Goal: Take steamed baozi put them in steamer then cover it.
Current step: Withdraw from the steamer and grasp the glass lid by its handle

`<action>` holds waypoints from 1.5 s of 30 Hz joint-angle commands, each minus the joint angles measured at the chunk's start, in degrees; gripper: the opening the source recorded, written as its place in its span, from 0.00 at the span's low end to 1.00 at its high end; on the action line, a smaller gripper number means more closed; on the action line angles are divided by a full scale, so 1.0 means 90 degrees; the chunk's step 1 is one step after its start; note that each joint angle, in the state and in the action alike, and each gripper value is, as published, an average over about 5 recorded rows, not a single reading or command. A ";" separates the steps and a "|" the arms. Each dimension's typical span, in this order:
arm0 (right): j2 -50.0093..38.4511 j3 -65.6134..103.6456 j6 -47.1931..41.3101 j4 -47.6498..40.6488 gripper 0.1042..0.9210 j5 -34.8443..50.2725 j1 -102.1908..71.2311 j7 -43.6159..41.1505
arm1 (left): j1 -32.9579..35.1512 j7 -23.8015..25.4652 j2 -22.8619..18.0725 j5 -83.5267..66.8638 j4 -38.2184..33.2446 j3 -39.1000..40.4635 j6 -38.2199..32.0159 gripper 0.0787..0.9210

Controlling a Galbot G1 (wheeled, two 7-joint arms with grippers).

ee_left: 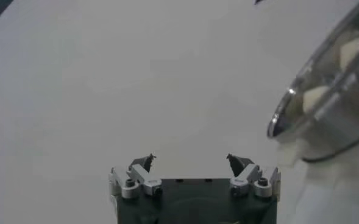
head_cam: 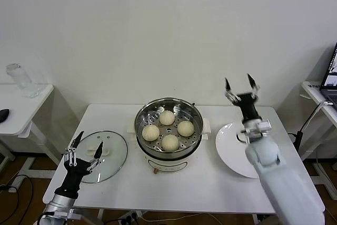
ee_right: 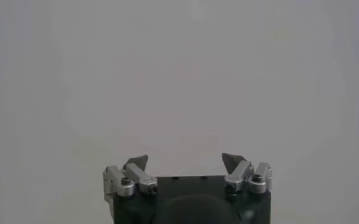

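The steamer point(head_cam: 196, 139), a shiny steel pot on a white base, stands in the middle of the table with several cream-white baozi point(head_cam: 167, 117) on its perforated tray. It has no lid on. The cover point(head_cam: 111, 157), a clear glass lid with a white handle, lies flat on the table to its left. My left gripper point(head_cam: 84, 148) hangs open and empty over the cover's near-left edge, fingers pointing up. In the left wrist view the left gripper point(ee_left: 191, 161) faces blank wall, with the steamer point(ee_left: 331, 103) off to one side. My right gripper point(head_cam: 239, 84) is raised, open and empty, above the plate's far edge. The right wrist view shows the right gripper point(ee_right: 185, 161) against blank wall.
A flat white plate point(head_cam: 231, 151) lies right of the steamer, bare. A side table at the left holds a clear bottle point(head_cam: 21, 80). A desk with a laptop point(head_cam: 330, 77) stands at the right. Bare white tabletop point(head_cam: 205, 185) lies in front of the steamer.
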 commanded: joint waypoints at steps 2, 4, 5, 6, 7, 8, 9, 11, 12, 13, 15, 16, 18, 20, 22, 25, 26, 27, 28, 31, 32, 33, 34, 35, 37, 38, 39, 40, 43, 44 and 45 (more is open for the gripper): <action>0.1373 0.2020 0.0782 0.0196 0.88 -0.0582 -0.2680 0.0234 | -0.0266 0.0033 0.0100 0.1603 0.1667 0.0170 0.0498 0.88; 0.1429 0.2012 0.0784 0.0228 0.88 -0.0632 -0.2714 0.0211 | -0.0354 0.0007 0.0095 0.1737 0.1900 0.0276 0.0585 0.88; 0.1451 0.2002 0.0779 0.0242 0.88 -0.0653 -0.2726 0.0195 | -0.0414 -0.0024 0.0085 0.1809 0.2018 0.0322 0.0592 0.88; 0.1473 0.1989 0.0774 0.0256 0.88 -0.0676 -0.2739 0.0183 | -0.0483 -0.0067 0.0070 0.1893 0.2150 0.0365 0.0591 0.88; 0.1493 0.1975 0.0770 0.0265 0.88 -0.0693 -0.2747 0.0175 | -0.0559 -0.0119 0.0050 0.1978 0.2287 0.0405 0.0585 0.88; 0.1508 0.1962 0.0765 0.0272 0.88 -0.0704 -0.2753 0.0162 | -0.0632 -0.0166 0.0028 0.2051 0.2398 0.0428 0.0581 0.88; 0.1520 0.1948 0.0762 0.0275 0.88 -0.0716 -0.2757 0.0156 | -0.0703 -0.0211 0.0007 0.2112 0.2495 0.0444 0.0578 0.88; 0.1545 0.1929 0.0759 0.0268 0.88 -0.0739 -0.2755 0.0145 | -0.0820 -0.0265 -0.0027 0.2215 0.2627 0.0461 0.0583 0.88; 0.1555 0.1920 0.0758 0.0260 0.88 -0.0752 -0.2753 0.0138 | -0.0867 -0.0277 -0.0035 0.2253 0.2681 0.0467 0.0592 0.88; 0.1565 0.1911 0.0758 0.0250 0.88 -0.0765 -0.2748 0.0135 | -0.0915 -0.0293 -0.0042 0.2282 0.2736 0.0481 0.0597 0.88; 0.1587 0.1896 0.0757 0.0230 0.88 -0.0787 -0.2739 0.0121 | -0.1023 -0.0341 -0.0053 0.2314 0.2864 0.0514 0.0585 0.88; 0.1599 0.1887 0.0757 0.0219 0.88 -0.0800 -0.2735 0.0115 | -0.1092 -0.0387 -0.0059 0.2319 0.2941 0.0539 0.0562 0.88; 0.1623 0.1871 0.0758 0.0198 0.88 -0.0822 -0.2730 0.0098 | -0.1231 -0.0477 -0.0071 0.2329 0.3069 0.0575 0.0525 0.88; 0.1642 0.1853 0.0758 0.0181 0.88 -0.0844 -0.2734 0.0079 | -0.1355 -0.0541 -0.0079 0.2346 0.3133 0.0589 0.0522 0.88; 0.1657 0.1839 0.0759 0.0165 0.88 -0.0878 -0.2745 0.0054 | -0.1432 -0.0553 -0.0081 0.2364 0.3132 0.0584 0.0569 0.88; 0.1674 0.1824 0.0765 0.0145 0.88 -0.0942 -0.2762 0.0030 | -0.1535 -0.0568 -0.0091 0.2421 0.3148 0.0585 0.0653 0.88; 0.1679 0.1820 0.0765 0.0142 0.88 -0.0956 -0.2766 0.0027 | -0.1570 -0.0573 -0.0096 0.2448 0.3164 0.0588 0.0673 0.88; 0.1684 0.1819 0.0766 0.0141 0.88 -0.0968 -0.2768 0.0022 | -0.1601 -0.0576 -0.0102 0.2475 0.3185 0.0591 0.0688 0.88; 0.1688 0.1820 0.0768 0.0139 0.88 -0.0982 -0.2769 0.0018 | -0.1635 -0.0574 -0.0105 0.2502 0.3213 0.0602 0.0698 0.88; 0.1695 0.1821 0.0768 0.0134 0.88 -0.1002 -0.2767 0.0012 | -0.1751 -0.0572 -0.0113 0.2568 0.3330 0.0652 0.0730 0.88; 0.1700 0.1820 0.0768 0.0131 0.88 -0.1012 -0.2767 0.0009 | -0.1800 -0.0573 -0.0118 0.2587 0.3377 0.0668 0.0737 0.88; 0.1704 0.1818 0.0768 0.0129 0.88 -0.1018 -0.2767 0.0007 | -0.1845 -0.0575 -0.0124 0.2602 0.3416 0.0677 0.0744 0.88; 0.1709 0.1814 0.0769 0.0126 0.88 -0.1026 -0.2769 0.0003 | -0.1888 -0.0575 -0.0129 0.2614 0.3446 0.0684 0.0754 0.88; 0.1715 0.1809 0.0769 0.0123 0.88 -0.1037 -0.2772 0.0000 | -0.1932 -0.0576 -0.0135 0.2624 0.3467 0.0692 0.0765 0.88; 0.1728 0.1796 0.0777 0.0109 0.88 -0.1061 -0.2782 -0.0006 | -0.2008 -0.0577 -0.0141 0.2628 0.3487 0.0712 0.0799 0.88; 0.1734 0.1790 0.0783 0.0100 0.88 -0.1074 -0.2787 -0.0008 | -0.2044 -0.0578 -0.0144 0.2628 0.3495 0.0722 0.0822 0.88; 0.1740 0.1784 0.0791 0.0089 0.88 -0.1089 -0.2793 -0.0012 | -0.2080 -0.0580 -0.0149 0.2631 0.3509 0.0732 0.0847 0.88; 0.1744 0.1778 0.0799 0.0077 0.88 -0.1103 -0.2797 -0.0015 | -0.2115 -0.0582 -0.0152 0.2636 0.3527 0.0743 0.0867 0.88; 0.1746 0.1774 0.0815 0.0055 0.88 -0.1135 -0.2808 -0.0023 | -0.2204 -0.0584 -0.0153 0.2660 0.3582 0.0773 0.0926 0.88; 0.1742 0.1776 0.0818 0.0053 0.88 -0.1143 -0.2810 -0.0025 | -0.2227 -0.0584 -0.0150 0.2666 0.3594 0.0784 0.0942 0.88; 0.1737 0.1778 0.0820 0.0051 0.88 -0.1151 -0.2811 -0.0025 | -0.2252 -0.0582 -0.0147 0.2673 0.3607 0.0795 0.0966 0.88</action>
